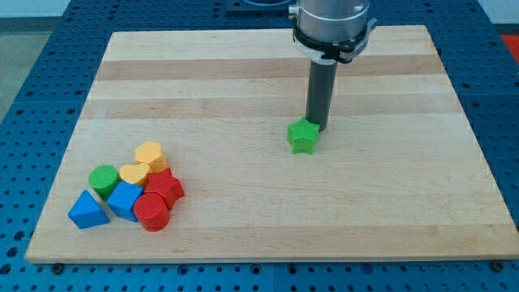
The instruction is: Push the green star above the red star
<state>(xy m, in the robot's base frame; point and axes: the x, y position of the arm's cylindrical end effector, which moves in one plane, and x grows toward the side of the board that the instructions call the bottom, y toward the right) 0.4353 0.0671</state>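
Note:
The green star lies near the middle of the wooden board, a little to the right. My tip stands right at its upper right edge, touching or nearly touching it. The red star lies far to the lower left, in a tight cluster of blocks. The green star is well to the right of the red star and higher in the view.
Around the red star cluster a red cylinder, a blue cube, a blue triangular block, a green cylinder, a yellow heart and a yellow block. Blue perforated table surrounds the board.

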